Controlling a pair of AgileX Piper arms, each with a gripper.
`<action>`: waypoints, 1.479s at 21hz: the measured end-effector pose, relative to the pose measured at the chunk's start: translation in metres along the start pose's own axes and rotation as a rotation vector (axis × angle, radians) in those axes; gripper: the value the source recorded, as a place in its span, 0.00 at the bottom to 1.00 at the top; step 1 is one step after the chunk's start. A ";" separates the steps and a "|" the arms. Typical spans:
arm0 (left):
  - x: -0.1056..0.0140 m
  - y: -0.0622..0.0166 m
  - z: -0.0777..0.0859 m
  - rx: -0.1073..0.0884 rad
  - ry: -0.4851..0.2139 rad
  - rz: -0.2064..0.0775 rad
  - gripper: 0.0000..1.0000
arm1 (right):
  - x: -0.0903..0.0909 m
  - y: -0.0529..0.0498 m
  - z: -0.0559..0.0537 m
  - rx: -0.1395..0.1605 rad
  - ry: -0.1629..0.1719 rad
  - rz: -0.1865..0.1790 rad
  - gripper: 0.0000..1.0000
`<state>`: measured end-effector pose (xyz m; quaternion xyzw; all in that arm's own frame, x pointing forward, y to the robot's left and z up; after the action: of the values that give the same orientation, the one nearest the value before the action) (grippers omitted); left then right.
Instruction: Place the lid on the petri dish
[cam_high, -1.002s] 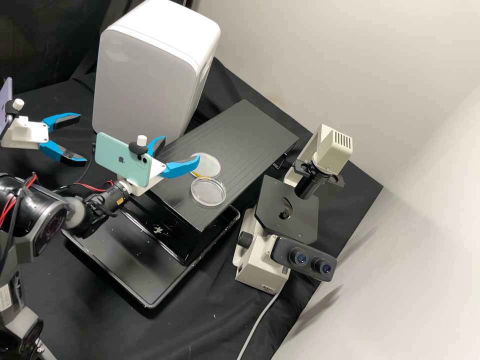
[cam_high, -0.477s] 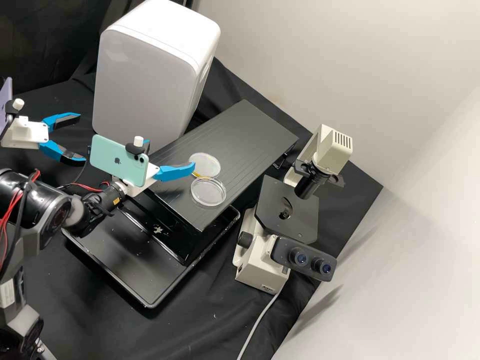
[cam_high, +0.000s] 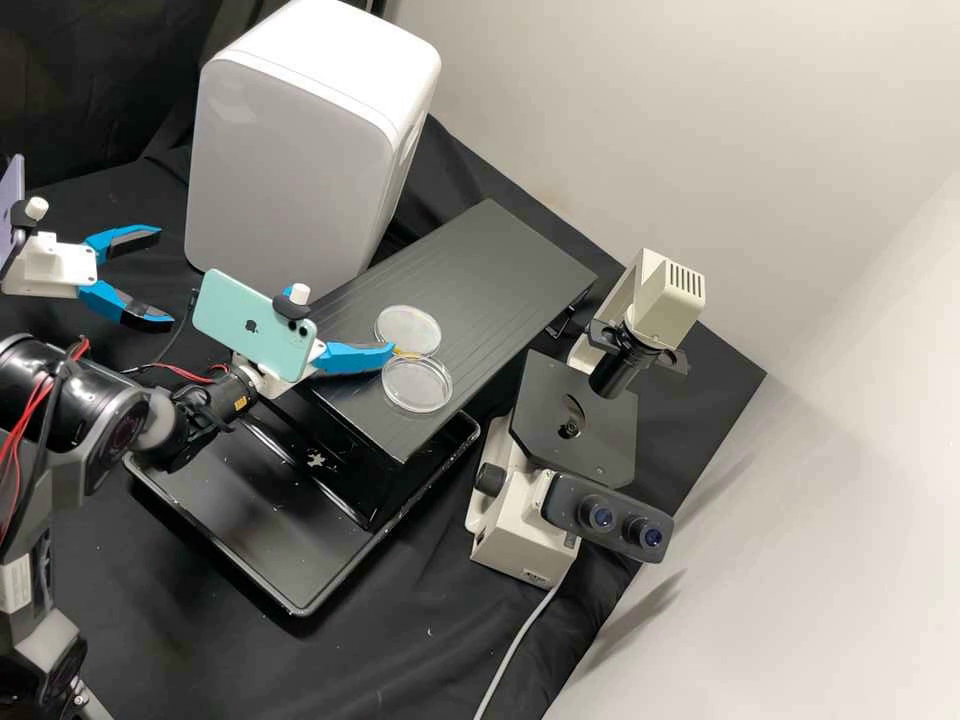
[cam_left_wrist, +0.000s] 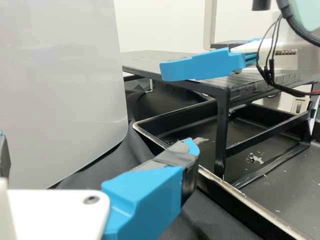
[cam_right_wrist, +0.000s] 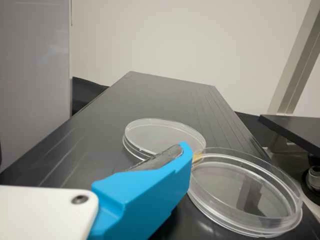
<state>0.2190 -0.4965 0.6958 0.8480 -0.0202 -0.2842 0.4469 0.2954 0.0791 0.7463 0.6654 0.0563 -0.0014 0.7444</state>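
Note:
Two clear round petri dish pieces lie side by side on a black raised shelf (cam_high: 500, 250). The farther piece (cam_high: 408, 329) (cam_right_wrist: 162, 136) has a bit of yellow at its near edge. The nearer piece (cam_high: 416, 384) (cam_right_wrist: 243, 189) is plain and clear. I cannot tell which one is the lid. My right gripper (cam_high: 352, 338) is open low over the shelf's left part, and its visible finger (cam_right_wrist: 150, 182) points at the spot where the two pieces meet. My left gripper (cam_high: 160, 277) hangs open at the far left, apart from the shelf, with nothing in it.
A tall white box (cam_high: 310, 140) stands behind the shelf's left end. Under the shelf lies a black tray (cam_high: 300, 560). A white microscope (cam_high: 590, 420) stands to the right of both. Black cloth covers the bench.
The right gripper has rolled and dropped lower, and its fingertip has come off the farther piece to the gap between the two. The left arm has kept still.

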 end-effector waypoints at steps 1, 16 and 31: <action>0.000 0.0000 0.000 0.000 0.001 0.000 1.00 | 0.001 -0.001 0.000 0.000 0.007 -0.008 1.00; 0.000 0.0001 0.000 -0.001 0.002 0.001 1.00 | 0.019 -0.004 -0.005 0.104 0.099 -0.131 1.00; 0.000 -0.0014 -0.001 -0.001 0.003 -0.005 1.00 | 0.024 0.013 0.015 0.146 0.049 -0.084 1.00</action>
<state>0.2193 -0.4954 0.6948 0.8482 -0.0169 -0.2840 0.4467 0.3217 0.0679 0.7584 0.7149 0.1021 -0.0203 0.6914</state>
